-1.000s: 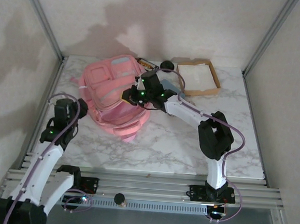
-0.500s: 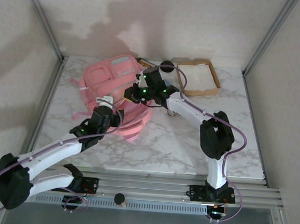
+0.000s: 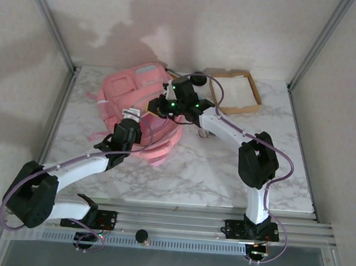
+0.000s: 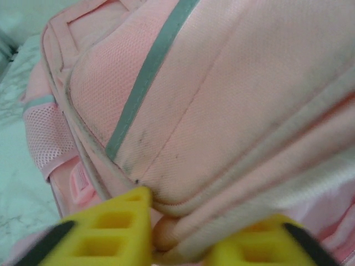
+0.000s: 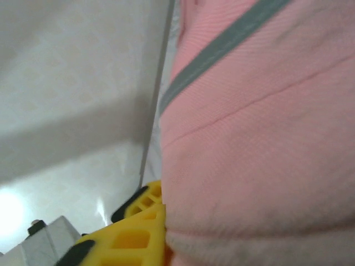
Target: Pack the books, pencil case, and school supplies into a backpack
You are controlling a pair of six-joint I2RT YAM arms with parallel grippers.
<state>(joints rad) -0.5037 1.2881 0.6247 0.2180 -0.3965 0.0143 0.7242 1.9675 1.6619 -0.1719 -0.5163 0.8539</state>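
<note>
The pink backpack (image 3: 128, 95) with grey-blue trim lies at the back left of the table. My left gripper (image 3: 132, 114) sits on its near side. In the left wrist view this gripper (image 4: 183, 224) is shut on a fold of the backpack (image 4: 222, 111) rim, pinched between the yellow fingers (image 4: 111, 233). My right gripper (image 3: 158, 105) is at the bag's right edge. In the right wrist view one yellow finger (image 5: 130, 235) presses against the raised pink fabric (image 5: 260, 138), which covers the other finger. The books, pencil case and school supplies are mostly hidden or out of view.
A shallow cardboard tray (image 3: 253, 88) with white lining stands at the back right. A black round object (image 3: 199, 78) sits between it and the bag. The frame's metal posts (image 3: 61, 44) rise at the back corners. Bare marble (image 3: 212, 166) lies in front.
My left arm swung in from the table's left edge to the backpack's near side and closed on its rim. The right gripper shifted slightly toward the back with the bag's edge.
</note>
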